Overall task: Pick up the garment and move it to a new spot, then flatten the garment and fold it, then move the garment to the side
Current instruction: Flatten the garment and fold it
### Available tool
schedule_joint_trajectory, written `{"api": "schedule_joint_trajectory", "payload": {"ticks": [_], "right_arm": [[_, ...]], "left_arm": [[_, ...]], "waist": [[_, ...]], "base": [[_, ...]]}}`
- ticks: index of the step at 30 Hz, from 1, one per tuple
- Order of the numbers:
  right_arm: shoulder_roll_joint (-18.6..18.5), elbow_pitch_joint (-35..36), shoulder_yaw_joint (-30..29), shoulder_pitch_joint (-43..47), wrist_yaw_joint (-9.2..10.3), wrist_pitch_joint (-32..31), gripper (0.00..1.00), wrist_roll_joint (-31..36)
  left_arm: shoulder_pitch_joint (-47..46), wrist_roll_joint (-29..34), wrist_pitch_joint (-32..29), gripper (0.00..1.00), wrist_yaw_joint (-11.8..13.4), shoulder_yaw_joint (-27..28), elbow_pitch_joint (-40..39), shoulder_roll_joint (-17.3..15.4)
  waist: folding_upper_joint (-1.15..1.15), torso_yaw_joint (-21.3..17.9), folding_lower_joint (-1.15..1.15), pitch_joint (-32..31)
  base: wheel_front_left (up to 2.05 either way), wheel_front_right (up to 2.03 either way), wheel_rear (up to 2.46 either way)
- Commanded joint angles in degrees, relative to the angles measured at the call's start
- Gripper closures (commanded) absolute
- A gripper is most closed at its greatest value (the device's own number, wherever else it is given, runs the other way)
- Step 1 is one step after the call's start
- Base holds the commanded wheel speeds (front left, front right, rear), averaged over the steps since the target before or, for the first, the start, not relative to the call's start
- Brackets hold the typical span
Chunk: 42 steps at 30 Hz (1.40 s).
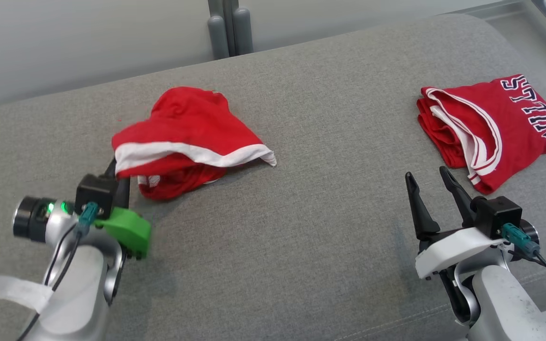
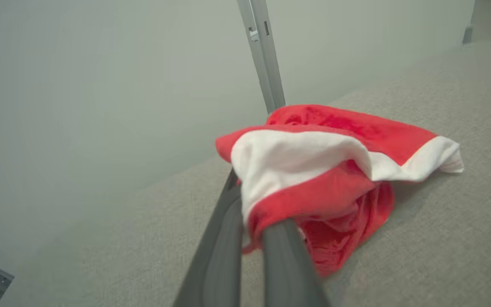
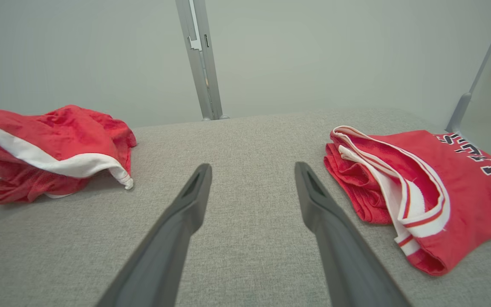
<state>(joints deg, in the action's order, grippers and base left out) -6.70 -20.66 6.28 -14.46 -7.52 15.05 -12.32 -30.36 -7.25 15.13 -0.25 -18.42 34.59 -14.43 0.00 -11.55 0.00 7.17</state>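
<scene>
Two red pieces are laid on the grey cushion (image 1: pixel 301 237). The crumpled garment (image 1: pixel 187 137), at the left, is pinched at its near edge by the closed left gripper (image 2: pixel 254 213), while the right gripper (image 1: pixel 427 173) is held wide and empty beside the folded jersey (image 1: pixel 491 123). Little cloth seems caught, so the garment could be dropped when lifted.

Silver arms (image 1: pixel 81 284) bear a green bracket (image 1: pixel 128 229) and white bracket (image 1: pixel 453 246)

Left tool (image 1: pixel 120 182): fingers pinched together on the left edge of the garment (image 1: pixel 187 128). Right tool (image 1: pixel 428 173): well right of the garment, fingers spread, holding nothing.
</scene>
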Motion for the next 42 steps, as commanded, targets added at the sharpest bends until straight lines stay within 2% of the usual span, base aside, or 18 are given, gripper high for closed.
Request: {"api": "schedule_joint_trajectory", "payload": {"ticks": [1, 6, 7, 8, 9, 14, 25, 32, 35, 42], "right_arm": [[-0.54, -0.03, -0.28, 0.36, 0.07, 0.15, 0.0, -0.12], [-1.19, -0.12, -0.16, 0.09, 0.07, 0.15, 0.0, -0.1], [-1.31, -0.17, -0.06, 0.0, 0.07, 0.15, 0.0, -0.13], [-1.44, -0.21, 0.12, -0.13, 0.07, 0.15, 0.0, -0.1], [-1.47, -0.19, 0.24, -0.21, 0.07, 0.15, 0.0, -0.05], [-1.76, -0.46, 1.43, -0.83, 0.07, 0.15, 0.0, -0.39], [-3.17, -3.02, 5.31, -4.22, 0.07, 0.14, 0.0, -1.85], [-4.33, -7.88, 8.08, -8.22, 0.07, 0.15, 0.0, -3.46], [-5.35, -13.25, 9.44, -12.02, 0.07, -0.61, 0.0, -4.96], [-8.24, -21.66, 11.43, -19.55, 0.07, -4.03, 0.0, -8.45]], "left_arm": [[2.93, -0.67, -0.04, 1.0, 0.67, 0.58, 1.14, -0.08], [10.82, -2.22, -0.04, 1.0, 1.67, 2.54, 3.73, 1.87], [12.19, -2.29, -0.03, 0.79, 1.92, 2.8, 4.12, 2.3], [13.37, -2.18, -0.04, 0.29, 2.39, 3.1, 4.39, 2.66], [14.45, -2.14, -0.04, 0.0, 2.69, 3.3, 4.88, 3.21], [16.99, -1.52, -0.04, 0.0, 4.52, 4.75, 5.92, 4.91], [19.13, 0.62, -0.04, 0.0, 5.28, 6.11, 2.14, 7.14], [18.95, 1.89, -0.04, 0.0, 4.38, 6.54, -2.72, 8.38], [18.43, 2.42, -0.04, 0.0, 3.54, 6.12, -6.09, 9.51], [17.35, 2.28, -0.04, 0.0, 1.69, 4.19, -10.47, 11.04]], "waist": [[0.0, 0.76, 0.0, 0.12], [0.0, 2.77, 0.0, 0.2], [0.0, 3.17, 0.0, 0.11], [0.0, 3.53, 0.0, 0.01], [0.0, 3.94, 0.0, -0.09], [0.0, 5.85, 0.0, -0.35], [0.0, 13.95, 0.0, 0.83], [0.0, 21.68, 0.0, 2.37], [0.0, 25.8, 0.0, 3.62], [0.0, 31.47, 0.0, 6.2]], "base": [[0.0, 0.0, 0.0], [0.0, 0.0, 0.0], [0.0, 0.0, 0.0], [0.0, 0.0, 0.0], [0.0, 0.0, 0.0], [0.0, 0.0, 0.0], [0.0, 0.0, 0.0], [0.0, 0.0, 0.0], [0.0, 0.0, 0.0], [0.0, 0.0, 0.0]]}}
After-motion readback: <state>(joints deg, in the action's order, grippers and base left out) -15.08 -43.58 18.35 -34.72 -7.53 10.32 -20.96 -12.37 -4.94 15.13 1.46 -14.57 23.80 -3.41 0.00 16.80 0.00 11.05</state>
